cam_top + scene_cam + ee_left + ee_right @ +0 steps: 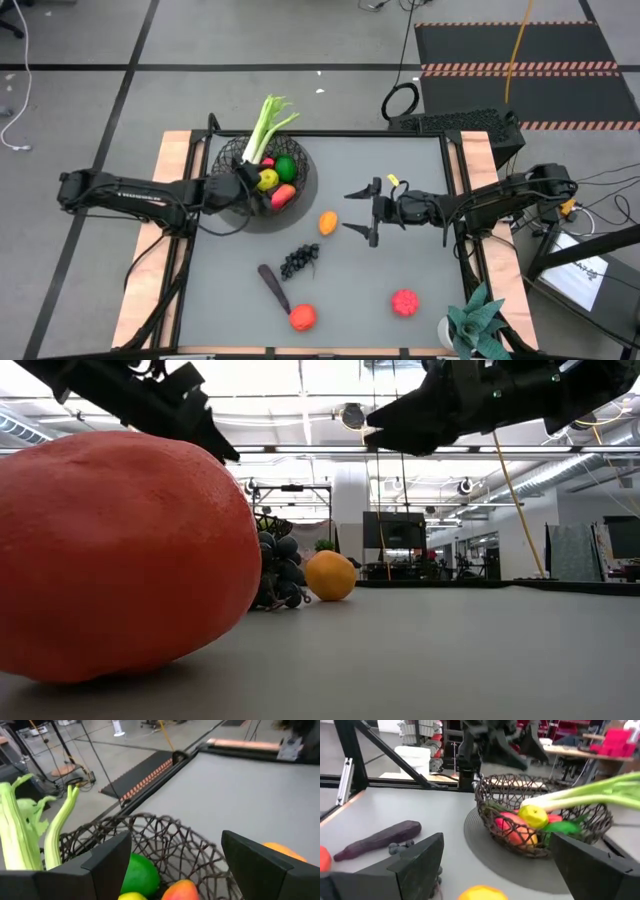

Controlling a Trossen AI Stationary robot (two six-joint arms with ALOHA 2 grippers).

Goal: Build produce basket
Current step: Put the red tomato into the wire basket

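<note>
Your basket (262, 181) sits at the table's far left and already holds the leek (264, 128), a lime (285, 167), a yellow-green apple (268, 179) and a mango (283, 195). The orange (328, 223), grapes (299, 261), eggplant (272, 285) and two red fruits (302, 317) (405, 302) lie out on the grey mat. Your left gripper (243, 177) hangs over the basket's left edge with its fingers spread and nothing between them; your right gripper (366, 212) hovers just beside the orange, fingers wide apart and empty. Judge these toys as light, hollow and fairly stiff, with smooth skins that may slip or roll. Take the orange across its widest middle, squarely, so it doesn't squirt out. The grapes look lumpy and easier to pinch at the cluster's centre; the eggplant is best gripped mid-length, across its narrow width. The wire basket seems light enough to slide if nudged. You'll find no readable brand, label or writing on anything here.
</note>
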